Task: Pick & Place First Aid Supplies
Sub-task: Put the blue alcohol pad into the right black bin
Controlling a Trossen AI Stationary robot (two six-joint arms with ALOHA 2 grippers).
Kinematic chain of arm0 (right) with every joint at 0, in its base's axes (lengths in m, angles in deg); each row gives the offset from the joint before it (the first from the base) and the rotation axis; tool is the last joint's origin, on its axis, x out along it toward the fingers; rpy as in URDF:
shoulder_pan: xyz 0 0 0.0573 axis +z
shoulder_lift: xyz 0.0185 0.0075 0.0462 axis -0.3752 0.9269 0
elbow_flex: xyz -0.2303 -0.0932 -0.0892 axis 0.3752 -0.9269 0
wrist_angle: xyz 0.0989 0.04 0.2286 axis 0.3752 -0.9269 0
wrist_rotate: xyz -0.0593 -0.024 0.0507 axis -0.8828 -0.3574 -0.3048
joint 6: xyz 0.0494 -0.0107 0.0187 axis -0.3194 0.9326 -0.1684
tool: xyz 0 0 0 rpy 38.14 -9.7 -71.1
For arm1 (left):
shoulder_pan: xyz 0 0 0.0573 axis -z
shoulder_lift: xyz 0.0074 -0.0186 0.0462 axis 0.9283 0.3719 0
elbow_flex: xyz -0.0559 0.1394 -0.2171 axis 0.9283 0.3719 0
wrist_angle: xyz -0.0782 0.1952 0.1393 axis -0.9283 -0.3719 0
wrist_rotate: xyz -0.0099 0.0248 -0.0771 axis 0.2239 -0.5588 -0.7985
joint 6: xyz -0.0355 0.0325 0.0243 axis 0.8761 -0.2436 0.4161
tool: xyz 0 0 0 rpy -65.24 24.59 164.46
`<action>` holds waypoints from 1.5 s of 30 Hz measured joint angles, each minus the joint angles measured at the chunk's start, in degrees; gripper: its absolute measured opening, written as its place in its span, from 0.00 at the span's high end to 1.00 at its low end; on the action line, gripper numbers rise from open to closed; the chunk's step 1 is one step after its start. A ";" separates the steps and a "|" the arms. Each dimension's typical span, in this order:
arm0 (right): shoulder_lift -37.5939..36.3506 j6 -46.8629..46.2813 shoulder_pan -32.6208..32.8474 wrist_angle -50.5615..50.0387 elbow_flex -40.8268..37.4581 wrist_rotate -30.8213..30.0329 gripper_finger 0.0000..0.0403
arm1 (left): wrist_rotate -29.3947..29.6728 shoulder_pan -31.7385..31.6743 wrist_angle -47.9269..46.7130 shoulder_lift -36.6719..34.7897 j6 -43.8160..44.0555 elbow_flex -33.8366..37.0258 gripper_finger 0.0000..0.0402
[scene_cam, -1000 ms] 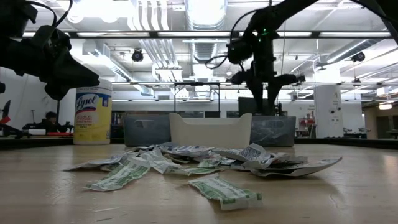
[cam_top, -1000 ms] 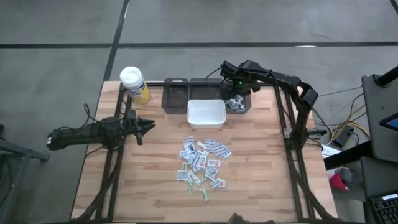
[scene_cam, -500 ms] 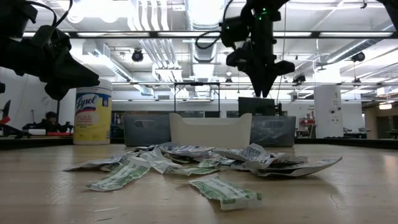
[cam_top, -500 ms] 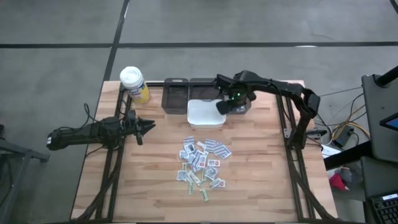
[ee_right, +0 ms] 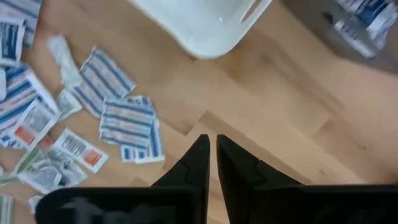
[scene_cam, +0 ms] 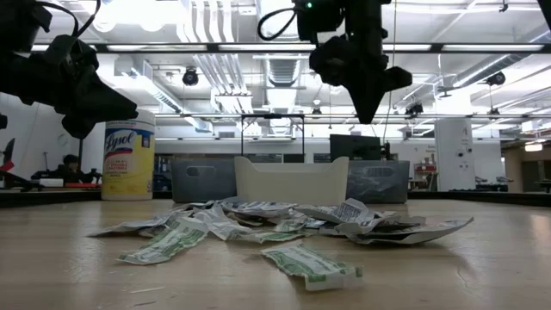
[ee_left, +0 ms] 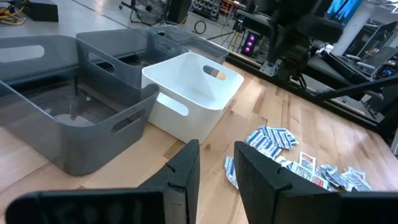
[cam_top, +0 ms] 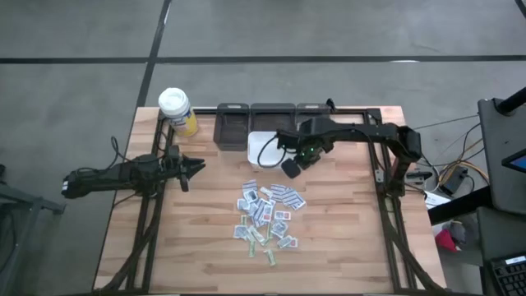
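Look to the packets (cam_top: 267, 215) first: heaped loose in the middle of the worktop (cam_top: 345, 238), overlapping, a few blue-striped ones (ee_right: 124, 118) lying clear at the edge nearest the white bin (cam_top: 267, 148). Pick one of those edge pieces, not the tangle at the centre.

Note the right gripper (cam_top: 292, 167) hanging in the air between the white bin and the heap, fingers drawn almost together with nothing between them. Spread the fingers wide before going down. Come down straight over a single packet, fingers across its short side, tips pressed lightly to the wood so the flat paper buckles up into the grip. Lift slowly and check for a second packet clinging underneath.

Carry to the grey bin (ee_right: 367, 18) beyond the white one, seemingly the one that already holds packets, and let go low over it.

Leave the left gripper (cam_top: 197, 167) parked at the left of the worktop, fingers part-open and empty, well apart from the heap. Keep clear of the bottle (cam_top: 177, 111) at the far left corner.
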 joint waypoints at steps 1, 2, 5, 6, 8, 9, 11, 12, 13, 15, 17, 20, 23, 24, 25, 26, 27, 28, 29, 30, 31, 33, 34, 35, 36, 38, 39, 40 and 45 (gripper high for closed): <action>0.00 -0.62 0.82 -0.25 0.00 0.01 0.95 | 0.00 0.01 0.02 0.00 0.00 0.00 0.77; 0.00 -0.94 1.65 -0.52 0.00 0.01 0.96 | 0.00 0.01 0.00 0.00 0.00 0.01 0.77; 0.00 -1.09 4.15 -1.05 0.00 0.01 0.98 | 0.00 0.00 0.00 0.02 0.00 0.02 0.77; 0.00 -1.10 4.94 -1.19 0.00 0.01 0.98 | 0.00 0.00 0.00 0.00 0.00 0.00 0.77; 0.00 -1.10 6.55 -1.38 0.00 0.02 0.98 | 0.00 0.01 0.00 0.00 0.00 0.02 0.77; 0.00 -1.10 7.30 -1.45 0.00 0.01 0.98 | 0.01 0.00 0.00 0.00 0.00 0.00 0.77; 0.00 -1.10 8.82 -2.11 0.00 0.01 0.98 | 0.00 0.01 0.00 0.01 0.00 0.01 0.77; 0.00 -1.10 9.57 -2.38 0.00 0.01 0.98 | 0.00 0.00 0.01 0.01 0.00 0.00 0.77; 0.00 -1.10 10.30 -2.42 0.00 0.01 0.98 | 0.02 0.00 0.00 0.02 0.00 0.00 0.77; 0.00 -1.10 11.77 -2.42 -0.09 0.01 0.98 | 0.00 0.01 0.00 0.00 0.00 0.01 0.77; 0.00 -1.10 13.24 -2.39 -0.20 0.01 0.98 | 0.00 0.02 0.00 0.01 0.00 0.00 0.77; 0.10 -1.10 15.29 -2.33 -0.56 0.00 0.98 | 0.00 0.00 0.00 0.01 0.00 0.01 0.77; 0.24 -1.10 16.96 -2.11 -0.91 -0.01 0.98 | 0.02 0.00 0.00 0.00 0.00 0.00 0.77; 0.24 -1.10 17.40 -1.95 -1.05 -0.01 0.98 | 0.02 0.00 0.00 0.00 0.00 0.02 0.77; 0.24 -1.10 17.83 -1.67 -1.18 -0.01 0.98 | 0.01 0.01 0.00 0.00 0.00 0.01 0.77; 0.24 -1.09 18.18 -1.46 -1.33 -0.08 0.98 | 0.00 0.01 0.00 0.00 0.00 0.01 0.77; 0.24 -1.10 18.47 -1.20 -1.54 -0.39 0.98 | 0.01 0.00 0.00 0.00 0.00 0.00 0.77; 0.24 -1.08 18.68 -0.55 -1.85 -0.62 0.98 | 0.00 0.02 0.00 0.00 0.00 0.00 0.77; 0.24 -1.01 18.89 0.44 -2.20 -0.79 0.98 | 0.01 0.01 0.00 0.00 0.00 0.01 0.77; 0.24 -0.85 18.94 1.92 -2.76 -0.92 0.98 | 0.01 0.00 0.00 0.00 0.00 0.01 0.77; 0.24 -0.80 18.94 3.70 -3.53 -0.93 0.98 | 0.00 0.00 0.00 0.00 0.00 0.00 0.77; 0.26 -0.78 18.91 7.74 -5.22 -0.93 0.98 | 0.00 0.02 0.00 0.00 0.00 0.00 0.77; 0.26 -0.78 18.89 9.62 -6.11 -0.81 0.98 | 0.00 0.02 0.00 0.00 0.00 0.00 0.77; 0.26 -0.78 18.89 11.47 -7.01 -0.50 0.98 | 0.01 0.01 0.00 0.01 0.00 0.02 0.77; 0.26 -0.92 18.89 12.97 -7.75 -0.16 0.98 | 0.00 0.00 0.00 0.00 0.00 0.02 0.77; 0.26 -2.32 18.97 14.63 -8.84 0.96 0.98 | 0.01 0.01 0.00 0.00 0.00 0.01 0.77; 0.26 -3.44 19.01 15.01 -9.26 1.31 0.98 | 0.00 0.00 0.00 0.01 0.00 0.01 0.77; 0.26 -4.53 19.03 15.47 -9.68 1.72 0.98 | 0.00 0.00 0.00 0.00 0.00 0.02 0.77; 0.31 -8.44 19.31 16.94 -11.07 4.63 0.98 | 0.00 0.02 0.00 0.00 0.00 0.02 0.77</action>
